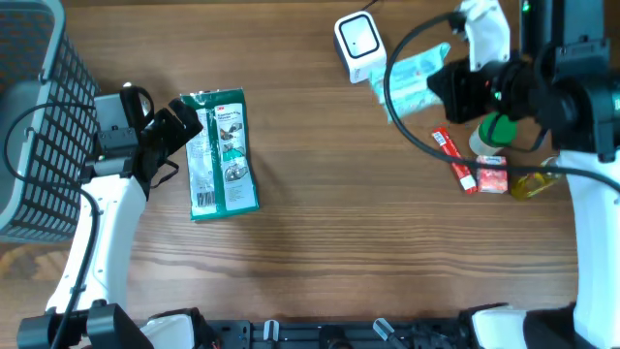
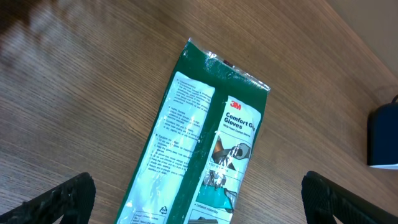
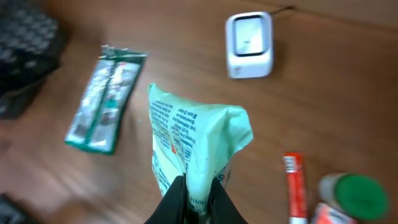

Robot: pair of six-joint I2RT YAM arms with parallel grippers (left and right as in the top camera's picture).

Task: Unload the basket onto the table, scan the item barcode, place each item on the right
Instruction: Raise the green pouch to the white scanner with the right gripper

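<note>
Saw a broad tabletop (image 1: 329, 242) of brown wood grain, matte and flat. At its far left corner, noted a dark wire-mesh basket (image 1: 39, 116), boxy, reaching past the left edge.

Found a flat green plastic glove packet (image 1: 221, 155) lying toward the left edge: glossy, crinkled, rectangular, with a pale printed panel down one side and glove pictures on the other. Saw the left gripper (image 1: 189, 121) over the packet's far end, with black fingers (image 2: 62, 199) spread wide and gripping nothing.

Found the task's item, a soft pale green pouch (image 3: 196, 143) covered in small print, held up off the wood near the far right corner, just beside the scanner. Hung creased and puffed, wider at the free end. Saw the right gripper (image 3: 193, 202) pinching the pouch's narrow end, with fingers (image 3: 174, 205) pressed nearly together on the film.

Noted the scanner (image 1: 356, 41), a small white rounded box with a grey window, standing at the far edge right of the middle.

Toward the right edge, found a slim red tube (image 1: 453, 158), a round green-capped bottle (image 1: 499, 128), a small red box (image 1: 492, 176) just beside the tube's near end, and a yellowish clear bottle (image 1: 533, 182) partly hidden under the right arm.
</note>
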